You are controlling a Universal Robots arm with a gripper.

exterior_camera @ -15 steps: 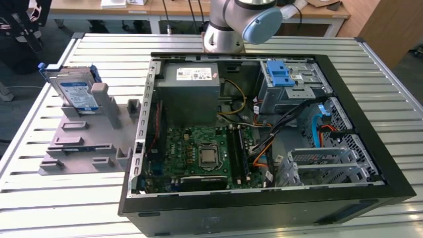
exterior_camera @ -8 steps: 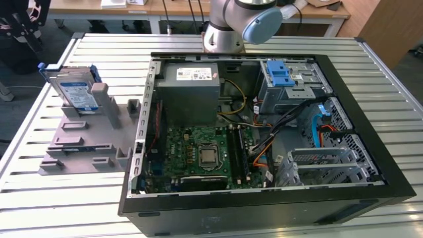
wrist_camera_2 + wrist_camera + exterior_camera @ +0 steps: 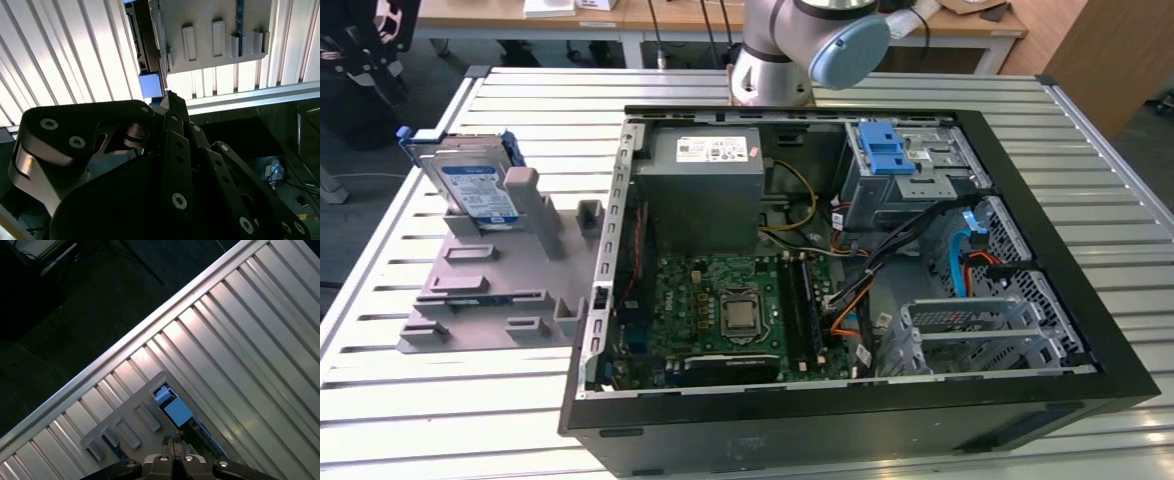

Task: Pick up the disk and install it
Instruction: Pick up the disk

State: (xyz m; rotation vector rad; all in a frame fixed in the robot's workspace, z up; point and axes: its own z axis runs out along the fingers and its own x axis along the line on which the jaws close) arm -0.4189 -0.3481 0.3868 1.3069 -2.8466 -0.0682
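Exterior view shows the blue-labelled, blue-railed disk (image 3: 474,188) upright in a fixture (image 3: 494,290); the hand (image 3: 172,440) is closed.

Exterior view: high and off the arm, looking steeply down over the whole counter (image 3: 520,110), with the open computer case (image 3: 854,430) nearest and the arm base (image 3: 767,80) at the far edge.
First wrist view: well above the counter, facing down past the pincer (image 3: 173,439) tips.
Second wrist view: close behind the pincer linkage, looking along it.
Shared: the slatted counter and grey fixture (image 3: 145,396) appear in all three.
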